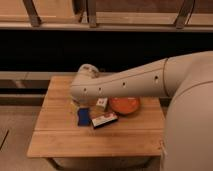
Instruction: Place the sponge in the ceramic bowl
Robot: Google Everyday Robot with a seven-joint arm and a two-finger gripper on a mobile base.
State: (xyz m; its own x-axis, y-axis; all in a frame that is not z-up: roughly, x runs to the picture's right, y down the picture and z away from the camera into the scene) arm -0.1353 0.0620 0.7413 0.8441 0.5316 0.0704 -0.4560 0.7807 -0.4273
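The blue sponge (83, 116) lies on the wooden table (60, 142), left of centre. To its right sits the orange ceramic bowl (125, 105), its far rim covered by my arm. My arm reaches in from the right and ends over the table's back left. The gripper (80, 103) hangs under the arm's end, just behind and above the sponge, mostly hidden by the arm.
A flat white-red-black box (104, 120) lies between the sponge and the bowl, close to both. A small white item (101, 103) stands just behind it. A dark shelf and rail run behind the table. My large white body fills the right side.
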